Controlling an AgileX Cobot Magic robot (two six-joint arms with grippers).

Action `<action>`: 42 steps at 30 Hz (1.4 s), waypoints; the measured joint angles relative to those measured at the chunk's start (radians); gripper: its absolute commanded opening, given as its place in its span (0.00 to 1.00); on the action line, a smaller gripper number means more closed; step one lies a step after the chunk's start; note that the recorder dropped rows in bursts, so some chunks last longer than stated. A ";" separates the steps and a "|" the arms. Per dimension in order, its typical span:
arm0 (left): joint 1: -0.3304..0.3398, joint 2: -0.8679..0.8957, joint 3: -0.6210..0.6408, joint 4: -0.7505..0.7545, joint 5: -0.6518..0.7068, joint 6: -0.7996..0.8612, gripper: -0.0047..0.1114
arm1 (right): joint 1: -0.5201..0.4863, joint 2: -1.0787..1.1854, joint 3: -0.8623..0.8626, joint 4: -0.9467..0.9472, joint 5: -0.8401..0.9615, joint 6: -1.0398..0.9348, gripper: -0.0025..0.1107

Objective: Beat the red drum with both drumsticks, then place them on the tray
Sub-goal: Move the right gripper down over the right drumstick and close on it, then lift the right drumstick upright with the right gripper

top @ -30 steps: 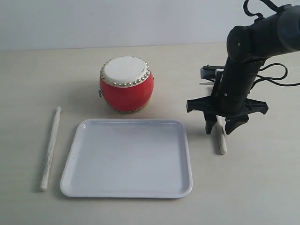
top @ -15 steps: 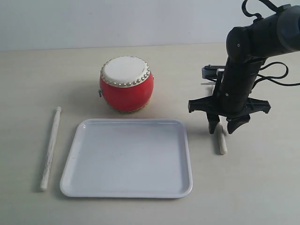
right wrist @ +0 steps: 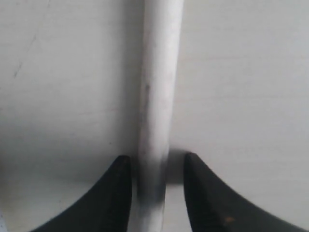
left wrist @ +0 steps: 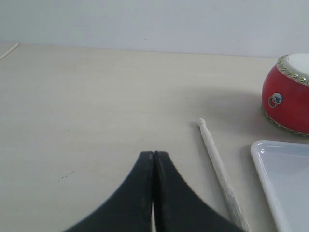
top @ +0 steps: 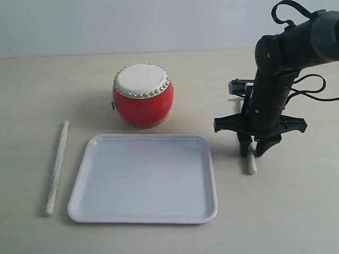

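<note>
Although the left gripper [left wrist: 153, 157] is caught only by its own wrist camera, its black jaws are seen pressed together above the bare table [left wrist: 72, 121], with nothing clamped between them. Nearest in the exterior view, the white tray [top: 143, 180] is laid flat on the table, and both drumsticks are found off it. The left drumstick [top: 57, 168] is laid just beside the tray's left edge, roughly parallel to it, with its knobbed tip pointed away from the viewer. To the tray's right, apart from the rim, the right drumstick [top: 251, 165] is laid on the table, and much of its length is hidden by the right arm [top: 270, 90]. The right gripper [top: 252, 152] is pointed straight down over this stick, with its jaws parted and one set on each side of the shaft. In the right wrist view a narrow gap is seen between each finger and the wood, so the stick is straddled but not clamped. Beyond the tray, near its far rim but apart from it, the red drum [top: 143, 100] is stood upright, its cream skin turned upward and ringed with silvery studs. A pale wall [top: 106, 26] is seen farthest back.
</note>
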 measured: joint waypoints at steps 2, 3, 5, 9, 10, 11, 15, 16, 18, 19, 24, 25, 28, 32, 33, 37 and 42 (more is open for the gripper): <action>0.000 0.000 0.000 0.000 0.000 0.000 0.04 | 0.000 0.000 0.001 0.000 0.000 0.000 0.09; 0.000 0.000 0.000 0.000 0.000 0.000 0.04 | 0.000 0.000 0.002 0.000 0.000 0.000 0.03; 0.000 0.000 0.000 0.000 0.000 0.000 0.04 | 0.000 0.000 0.002 0.000 0.002 0.000 0.02; 0.000 0.000 0.000 0.000 0.000 0.000 0.04 | 0.000 0.000 0.002 0.000 0.002 0.000 0.02; 0.000 0.000 0.000 0.000 0.000 0.000 0.04 | 0.000 -0.002 0.002 0.000 0.002 0.000 0.02; 0.000 0.000 0.000 0.000 0.000 0.000 0.04 | 0.000 -0.007 0.002 0.000 0.002 -0.003 0.02; 0.000 0.000 0.000 0.000 0.000 0.000 0.04 | 0.000 -0.077 -0.043 -0.016 0.007 -0.058 0.02; 0.000 0.000 0.000 0.000 0.000 0.000 0.04 | 0.000 -0.108 -0.061 -0.019 0.005 -0.080 0.02; 0.000 0.000 0.000 0.000 0.000 0.000 0.04 | 0.000 -0.207 -0.096 -0.016 -0.046 -0.175 0.02; 0.000 0.000 0.000 0.000 0.000 0.000 0.04 | 0.000 -0.244 -0.099 0.000 -0.080 -0.216 0.02; 0.000 0.000 0.000 0.000 0.000 0.000 0.04 | 0.000 -0.387 -0.074 0.164 -0.244 -0.479 0.02; 0.000 0.000 0.000 0.000 0.000 0.000 0.04 | 0.000 -0.406 -0.059 0.205 -0.274 -0.538 0.02; 0.000 0.000 0.000 0.000 0.000 0.000 0.04 | 0.000 -0.432 0.000 0.340 -0.385 -0.721 0.02; 0.000 0.000 0.000 0.000 0.000 0.000 0.04 | 0.000 -0.424 0.094 0.582 -0.571 -1.000 0.02; 0.000 0.000 0.000 0.000 0.000 0.000 0.04 | 0.000 -0.416 0.107 0.628 -0.590 -1.067 0.02; 0.000 0.000 0.000 0.000 0.000 0.000 0.04 | 0.000 -0.366 0.140 0.824 -0.647 -1.341 0.02; 0.000 0.000 0.000 0.000 0.000 0.000 0.04 | 0.000 -0.349 0.105 0.932 -0.667 -1.465 0.02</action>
